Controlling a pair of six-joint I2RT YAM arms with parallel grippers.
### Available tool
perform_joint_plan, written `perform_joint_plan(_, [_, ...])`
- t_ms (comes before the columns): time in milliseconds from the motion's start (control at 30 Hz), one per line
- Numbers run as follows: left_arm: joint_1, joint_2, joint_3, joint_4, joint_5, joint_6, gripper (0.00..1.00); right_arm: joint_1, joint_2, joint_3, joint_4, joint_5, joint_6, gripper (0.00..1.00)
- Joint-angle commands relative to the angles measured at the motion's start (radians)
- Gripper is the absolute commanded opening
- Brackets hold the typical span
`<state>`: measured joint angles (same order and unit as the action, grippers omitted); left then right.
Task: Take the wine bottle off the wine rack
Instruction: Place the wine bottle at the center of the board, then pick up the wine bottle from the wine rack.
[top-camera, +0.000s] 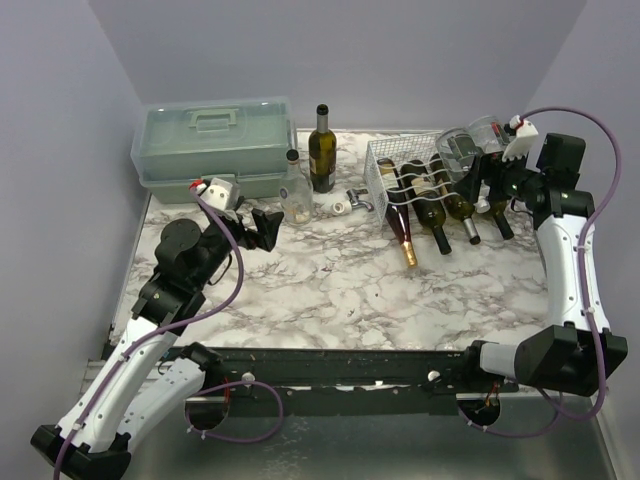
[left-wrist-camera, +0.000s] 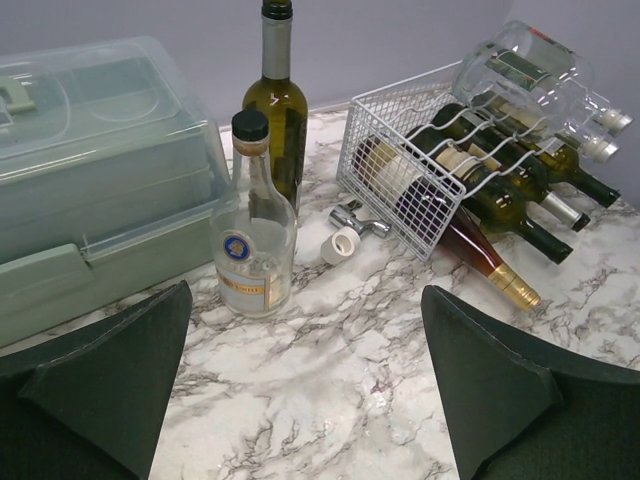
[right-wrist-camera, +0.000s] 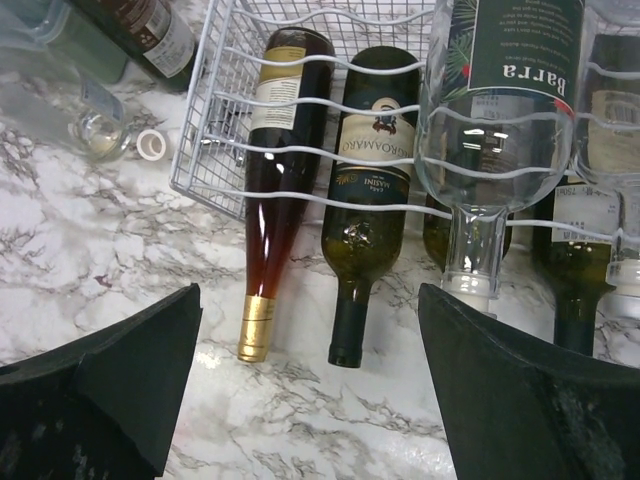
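The white wire wine rack (top-camera: 385, 160) stands at the back right of the marble table, also seen as the wine rack (left-wrist-camera: 395, 165) and wine rack (right-wrist-camera: 215, 120). Several wine bottles lie in it, necks toward me: an amber bottle with a gold cap (right-wrist-camera: 270, 200), a dark green bottle (right-wrist-camera: 365, 210) and, on the upper wires, a clear bottle (right-wrist-camera: 495, 130). My right gripper (right-wrist-camera: 310, 400) hangs open just in front of the necks with nothing between its fingers; from above, the right gripper (top-camera: 498, 187) is at the rack's right front. My left gripper (top-camera: 264, 228) is open over bare table.
A pale green toolbox (top-camera: 215, 145) sits at the back left. A clear empty bottle (left-wrist-camera: 253, 240) and a dark green bottle (left-wrist-camera: 275, 100) stand upright between it and the rack. A small white cap (left-wrist-camera: 342, 245) and a metal piece (left-wrist-camera: 358, 220) lie by the rack's corner.
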<state>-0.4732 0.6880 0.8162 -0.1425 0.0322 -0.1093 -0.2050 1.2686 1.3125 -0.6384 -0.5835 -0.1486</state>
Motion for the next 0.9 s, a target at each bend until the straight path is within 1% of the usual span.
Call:
perform_joint_plan(0, [0.004,-0.009,-0.014,0.027,-0.022,0.024,0.99,-0.008,0.016,0.053,-0.033,0.043,-0.022,0.93])
perform_joint_plan(367, [0.004,0.011,-0.017,0.032,0.008,0.021,0.99,-0.008,0.035,0.141,-0.094,0.055,-0.054,0.93])
perform_joint_plan(633, [0.004,0.007,-0.023,0.034,-0.02,0.041,0.99,-0.008,0.064,0.161,-0.084,0.06,-0.06,0.93])
perform_joint_plan(867, [0.005,0.018,-0.024,0.036,-0.025,0.05,0.99,-0.007,0.142,0.208,-0.081,0.156,-0.109,0.93])
